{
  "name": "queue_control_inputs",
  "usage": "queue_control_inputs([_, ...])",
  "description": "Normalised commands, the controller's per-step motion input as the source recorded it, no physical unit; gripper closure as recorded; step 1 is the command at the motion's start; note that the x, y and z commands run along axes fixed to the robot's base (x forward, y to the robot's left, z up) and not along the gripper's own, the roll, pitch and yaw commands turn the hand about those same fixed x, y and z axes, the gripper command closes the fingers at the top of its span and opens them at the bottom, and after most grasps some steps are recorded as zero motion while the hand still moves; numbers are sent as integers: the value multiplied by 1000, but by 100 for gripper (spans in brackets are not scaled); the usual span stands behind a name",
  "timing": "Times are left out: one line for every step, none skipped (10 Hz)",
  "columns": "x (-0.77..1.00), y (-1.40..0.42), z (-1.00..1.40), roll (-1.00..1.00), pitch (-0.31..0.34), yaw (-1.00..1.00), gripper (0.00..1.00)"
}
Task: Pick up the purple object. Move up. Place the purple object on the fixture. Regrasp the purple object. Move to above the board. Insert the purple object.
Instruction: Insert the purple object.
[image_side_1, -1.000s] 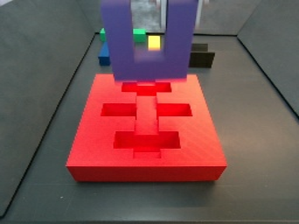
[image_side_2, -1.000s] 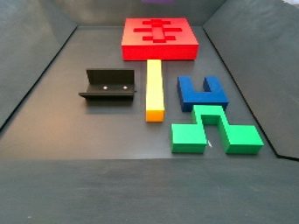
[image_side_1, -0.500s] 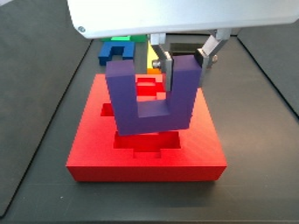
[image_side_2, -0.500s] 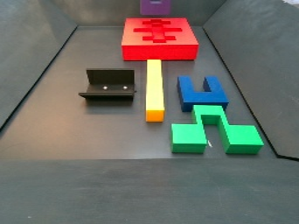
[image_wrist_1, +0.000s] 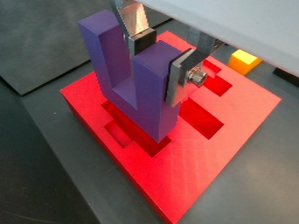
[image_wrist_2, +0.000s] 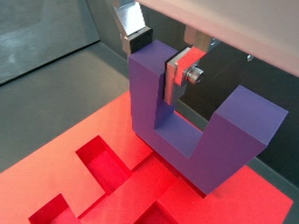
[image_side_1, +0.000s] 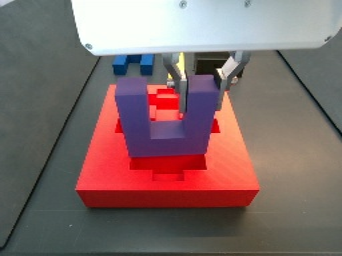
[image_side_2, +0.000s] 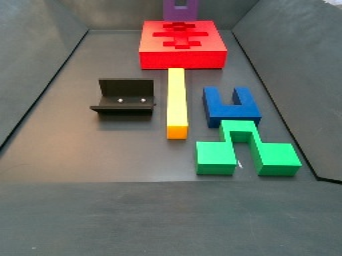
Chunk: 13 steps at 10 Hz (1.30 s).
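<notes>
In a wrist view we see the gripper (image_wrist_1: 158, 59) clamped on one prong of the purple object (image_wrist_1: 131, 77). A silver finger (image_wrist_1: 184, 77) presses the prong's outer face, and the second finger (image_wrist_1: 132, 24) sits in the slot between the two prongs. The purple object stands prongs-up, base down, over the board (image_wrist_1: 222, 166), above one of its recessed cutouts. A yellow bar (image_wrist_1: 243, 61) lies beyond the board.

In a wrist view from the opposite side, we see the gripper (image_wrist_2: 158, 54) holding the same prong of the purple object (image_wrist_2: 197, 140), with the board (image_wrist_2: 82, 175) directly below.

In a side view, the gripper (image_side_1: 195, 72) holds the purple object (image_side_1: 166, 124) upright over the board (image_side_1: 167, 175); we cannot tell whether its base touches the board. A blue block (image_side_1: 131, 64) lies behind.

In a side view from farther back, the purple object (image_side_2: 179, 8) shows only partly at the frame edge, above the board (image_side_2: 183, 45). The fixture (image_side_2: 124, 98) stands empty beside the yellow bar (image_side_2: 175, 100), near the blue block (image_side_2: 229, 104) and a green block (image_side_2: 247, 148).
</notes>
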Motion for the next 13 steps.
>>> queue_control_inputs([103,-163,-177,0,0,0,100])
queue_control_inputs([86,-180,-189,0,0,0,100])
queue_control_inputs([77,-140,-169,0,0,0,100])
queue_control_inputs([51,-29,-174,7,3,0,100])
queue_control_inputs([34,0,-160,16,6,0,100])
queue_control_inputs([34,0,-109,19,21,-37,100])
queue_control_inputs([14,0,-100,26,41,-111,100])
queue_control_inputs([0,0,-114,17,17,-103,100])
queue_control_inputs([134,0,-83,4,34,-123,100])
queue_control_inputs([206,0,-83,0,59,-131,100])
queue_control_inputs([194,0,-66,0,47,-109,100])
queue_control_inputs([246,0,-37,0,43,-71,100])
queue_control_inputs([203,-11,-66,0,30,-57,100])
